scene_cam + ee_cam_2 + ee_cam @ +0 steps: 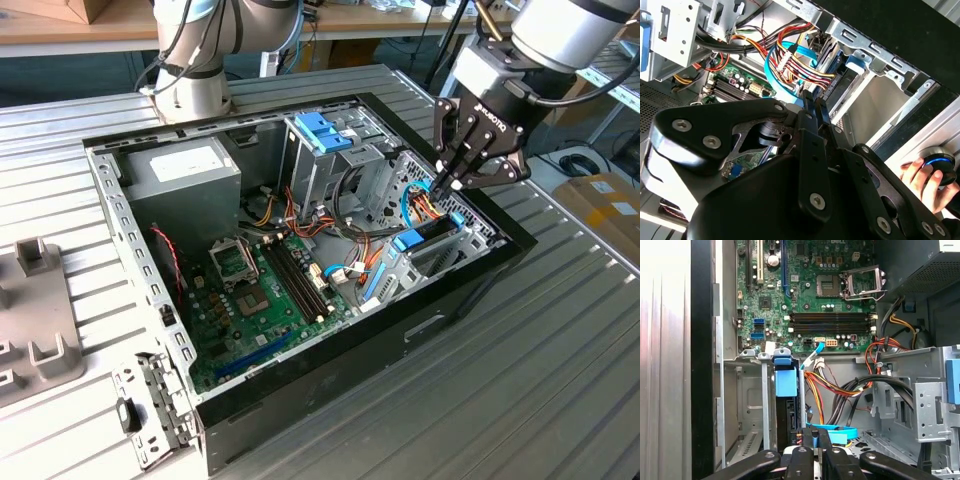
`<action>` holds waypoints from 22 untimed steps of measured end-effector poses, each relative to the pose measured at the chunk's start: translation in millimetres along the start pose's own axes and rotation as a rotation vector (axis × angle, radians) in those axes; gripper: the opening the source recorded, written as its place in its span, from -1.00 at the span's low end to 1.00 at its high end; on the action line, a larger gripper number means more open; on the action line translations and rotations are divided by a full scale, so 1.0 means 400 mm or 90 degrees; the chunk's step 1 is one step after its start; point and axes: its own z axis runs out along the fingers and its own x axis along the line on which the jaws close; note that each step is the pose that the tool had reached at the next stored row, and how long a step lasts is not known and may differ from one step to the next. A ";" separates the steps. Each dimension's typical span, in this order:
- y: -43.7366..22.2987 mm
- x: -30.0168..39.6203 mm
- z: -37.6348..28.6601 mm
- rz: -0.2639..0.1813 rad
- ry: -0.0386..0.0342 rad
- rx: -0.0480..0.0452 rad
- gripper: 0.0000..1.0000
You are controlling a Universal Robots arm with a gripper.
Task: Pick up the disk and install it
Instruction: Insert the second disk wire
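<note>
The disk (425, 240) stands on edge in the drive bay at the front corner of the open computer case (420, 330), its blue carrier frame showing at the top and its dark body slotted down between the bay's metal walls. In the first wrist view the disk (788, 412) appears as a dark slab beneath a blue tab, seated in the bay beside the case's side wall.

The case lies on its side on a ribbed metal table (560, 380), with the motherboard (260, 290) facing up. A grey power-supply box (185, 175) sits in the case's far corner, and a metal drive cage with a blue handle (322, 132) stands behind the disk's bay. Bundled coloured cables (400, 205) run between the cage and the bay. Beyond the table are workbenches and the base of a second robot arm (195, 70). A grey fixture (40, 320) rests on the table, close beside the case on the side opposite the disk's bay. In the second wrist view, a person's hand (922, 180) rests on a round controller beyond the case's outer wall.

The gripper (455, 183) hangs just above the disk's bay, over the cables, fingers pointing down. Its fingers are drawn close together with something thin between them, and they stand just above and slightly behind the disk's blue top, not touching it. In the first wrist view the fingertips (812, 432) are right beside the disk's lower end.
</note>
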 end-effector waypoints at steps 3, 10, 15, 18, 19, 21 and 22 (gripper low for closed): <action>0.002 0.001 0.000 0.000 0.0000 0.0000 -0.68; 0.005 0.003 0.000 0.000 0.0000 0.0000 -0.68; 0.007 0.009 0.001 0.000 0.0000 0.0000 -0.68; 0.008 0.013 0.001 0.000 0.0000 0.0000 -0.68; 0.008 0.014 0.001 0.000 0.0000 0.0000 -0.68; 0.008 0.016 0.002 0.000 -0.0002 0.0000 -0.68; 0.008 0.017 0.002 0.000 -0.0009 0.0000 -0.68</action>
